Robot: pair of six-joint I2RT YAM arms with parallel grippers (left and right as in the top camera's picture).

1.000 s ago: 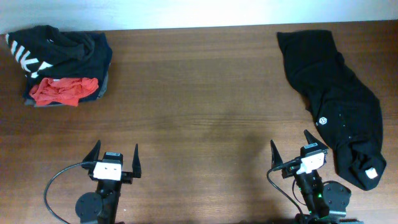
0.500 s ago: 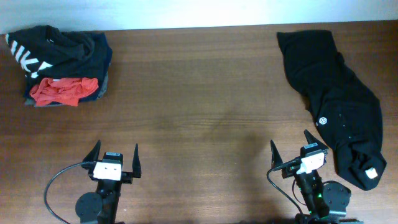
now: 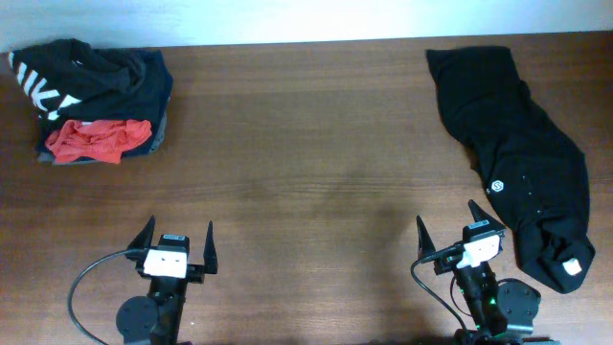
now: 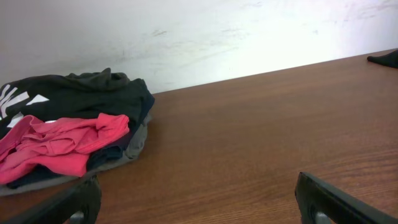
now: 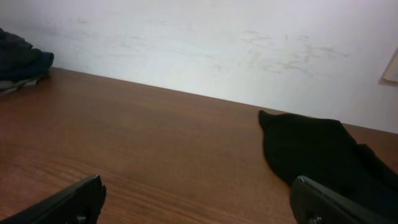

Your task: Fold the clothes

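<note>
A crumpled black shirt [image 3: 517, 163] with a small round white logo and a white tag lies along the table's right side; it also shows in the right wrist view [image 5: 317, 149]. A pile of dark clothes [image 3: 96, 81] with white lettering and a red garment [image 3: 96, 139] on top sits at the far left corner, also in the left wrist view [image 4: 68, 112]. My left gripper [image 3: 177, 249] is open and empty at the front left. My right gripper [image 3: 447, 241] is open and empty at the front right, just left of the black shirt.
The brown wooden table [image 3: 306, 163] runs between the pile and the shirt. A white wall [image 4: 199, 31] stands behind its far edge. A black cable [image 3: 86, 283] loops beside the left arm's base.
</note>
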